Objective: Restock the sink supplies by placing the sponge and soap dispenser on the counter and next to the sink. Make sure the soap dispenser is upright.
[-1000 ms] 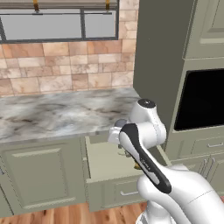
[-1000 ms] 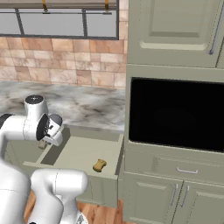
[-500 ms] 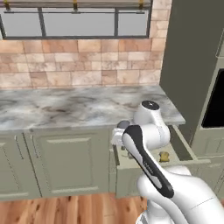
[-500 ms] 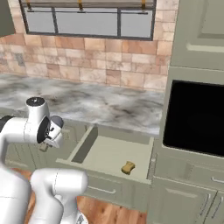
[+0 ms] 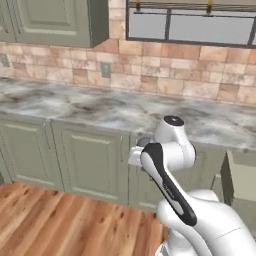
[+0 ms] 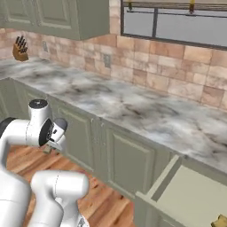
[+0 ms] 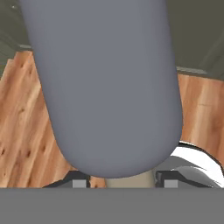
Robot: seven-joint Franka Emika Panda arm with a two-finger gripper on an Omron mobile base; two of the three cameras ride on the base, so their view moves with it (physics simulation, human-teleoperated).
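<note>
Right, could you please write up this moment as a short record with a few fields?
held item: soap dispenser, a grey rounded bottle close before the hand camera
end effector: shut on the soap dispenser, fingertips at either side of it
sponge: lying in the open drawer, at the lower right corner of the right base view
counter: veined marble, over green cabinets
floor: wood planks

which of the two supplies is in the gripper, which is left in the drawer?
The soap dispenser, the grey rounded bottle, sits between the gripper fingers. The yellow-orange sponge lies in the open drawer.
</note>
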